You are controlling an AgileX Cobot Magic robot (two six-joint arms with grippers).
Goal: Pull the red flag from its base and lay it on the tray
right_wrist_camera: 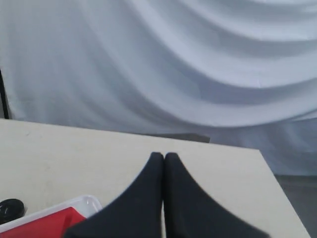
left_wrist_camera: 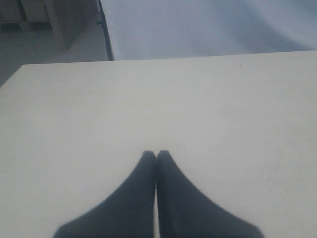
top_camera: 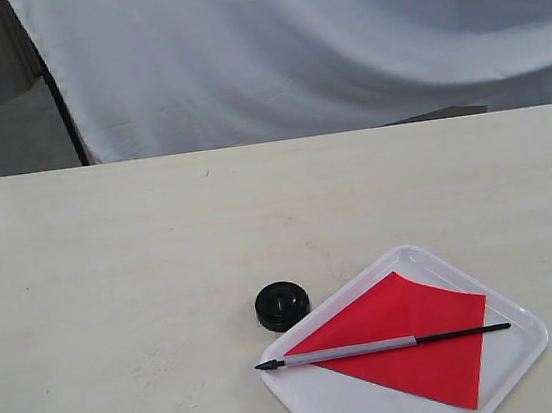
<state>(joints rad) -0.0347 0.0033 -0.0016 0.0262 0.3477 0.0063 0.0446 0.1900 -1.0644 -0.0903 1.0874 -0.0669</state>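
Already the small bright red rectangular flag on its thin grey and black pole (top_camera: 398, 338) is being carried flat by the white glossy square tray (top_camera: 522, 348). Its long axis is being laid across the tray, with the black pointed tip reaching the rim nearest the small round black plastic base (top_camera: 282, 305). The base is being left empty just beside the tray on the pale tabletop (top_camera: 115, 287). The left tool (left_wrist_camera: 156, 154) and the right tool (right_wrist_camera: 164, 156) are being shown pressed shut, with nothing held. The flag is lying on the right arm's side, so the right tool is being judged the nearer, and the task as finished.
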